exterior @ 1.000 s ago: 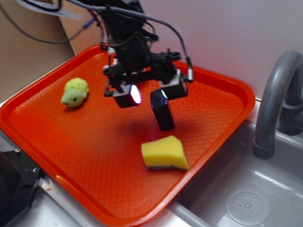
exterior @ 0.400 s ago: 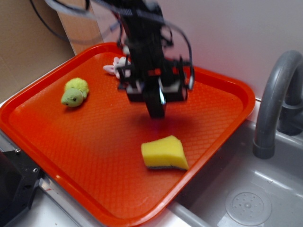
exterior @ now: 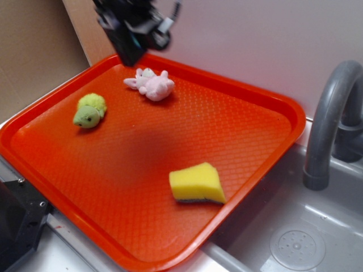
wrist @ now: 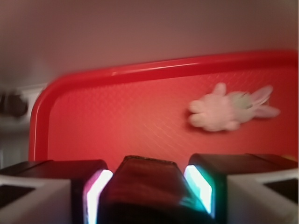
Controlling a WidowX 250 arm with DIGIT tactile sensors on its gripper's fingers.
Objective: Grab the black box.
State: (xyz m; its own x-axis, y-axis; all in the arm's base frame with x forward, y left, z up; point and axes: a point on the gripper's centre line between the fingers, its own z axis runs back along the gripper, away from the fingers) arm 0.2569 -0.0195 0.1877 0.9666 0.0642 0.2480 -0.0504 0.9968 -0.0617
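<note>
**Black box clamped, lifted clear of tray**

Gripper (exterior: 131,48) was up at the top-left of the exterior view, above the tray's far rim, fingers closed on the black box (wrist: 142,186). Wrist view showed the box wedged between both pads (wrist: 198,184), touching each. Exterior view was too blurred to separate box from gripper.

On the red tray (exterior: 272,107): pink plush bunny (exterior: 150,84) just below the gripper near the far rim, green plush turtle (exterior: 89,110) to its left, yellow sponge (exterior: 197,183) well apart near the front-right edge. Grey faucet (exterior: 329,122) stood beside the tray over the sink (exterior: 295,238). Nothing but the box was touching the gripper.
</note>
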